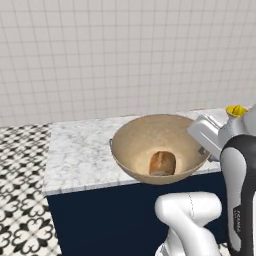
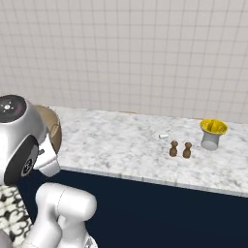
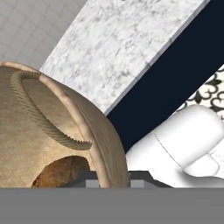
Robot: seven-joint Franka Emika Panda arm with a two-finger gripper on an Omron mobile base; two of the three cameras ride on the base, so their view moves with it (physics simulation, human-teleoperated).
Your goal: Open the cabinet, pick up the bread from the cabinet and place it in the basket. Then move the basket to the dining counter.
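Pinched on the basket's rim is how I read the claw (image 3: 107,178): in the hand view its dark tips sit at the bottom centre with the tan rim running down between them, one tip inside the wall and one outside. I cannot see the pads meet the weave, so the grip is my judgement.

Going left to right in the left base view: patterned floor at the lower left, then the marble counter (image 1: 75,155) over its navy base, then the basket (image 1: 159,147) at mid-frame with the bread (image 1: 163,163) lying on its bottom, and the white hand at the basket's right rim. The basket's near edge hangs past the counter's front edge there, so I judge it is carried or only partly set down; I cannot tell which.

In the hand view the bread (image 3: 61,171) shows at the lower left, inside the wall, just beside the claw, and a rope loop handle (image 3: 41,116) arcs across the left.

In the right base view the basket (image 2: 52,127) peeks out at the left behind the arm. Marble runs rightwards to two small brown shakers (image 2: 180,149) and a yellow-topped cup (image 2: 213,133).

What the coming move turns on: the free marble lies away from the claw, beyond the basket, towards the tiled wall.
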